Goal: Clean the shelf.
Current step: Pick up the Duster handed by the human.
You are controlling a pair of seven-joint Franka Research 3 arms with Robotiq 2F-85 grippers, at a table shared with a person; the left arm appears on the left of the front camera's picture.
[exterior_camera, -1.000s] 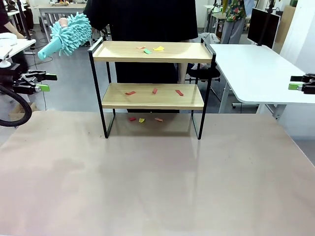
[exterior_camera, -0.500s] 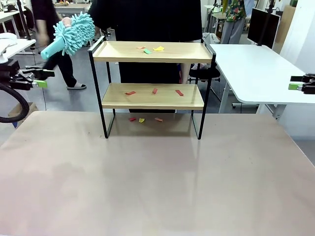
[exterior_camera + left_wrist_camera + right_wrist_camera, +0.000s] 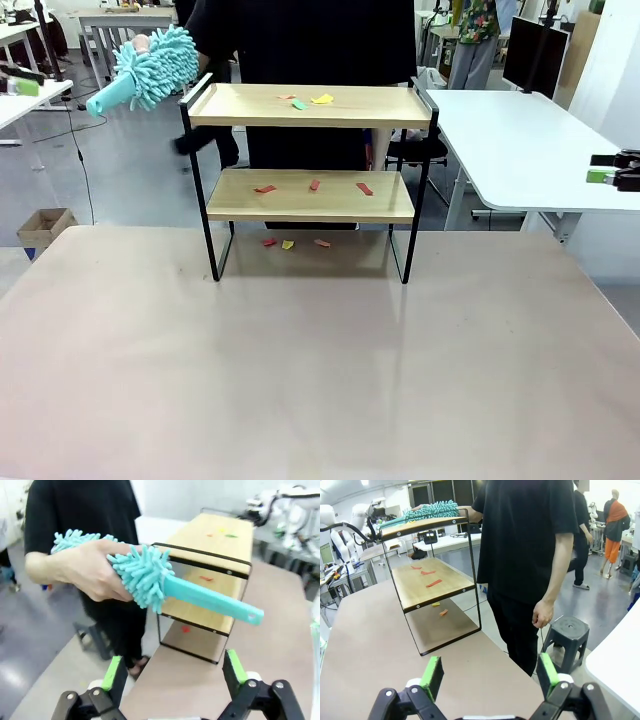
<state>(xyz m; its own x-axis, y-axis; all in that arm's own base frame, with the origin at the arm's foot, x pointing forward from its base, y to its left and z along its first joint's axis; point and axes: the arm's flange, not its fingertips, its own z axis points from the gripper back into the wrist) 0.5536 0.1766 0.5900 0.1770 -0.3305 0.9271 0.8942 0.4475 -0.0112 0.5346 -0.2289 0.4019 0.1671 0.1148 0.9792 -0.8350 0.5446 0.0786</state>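
shelf: wood boards, thin black frame, scraps on both tiers | hand holds fluffy teal duster beside top | left gripper, right gripper: spread, empty

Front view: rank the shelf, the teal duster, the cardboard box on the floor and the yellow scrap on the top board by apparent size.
1. shelf
2. teal duster
3. cardboard box, partly hidden behind the table
4. yellow scrap
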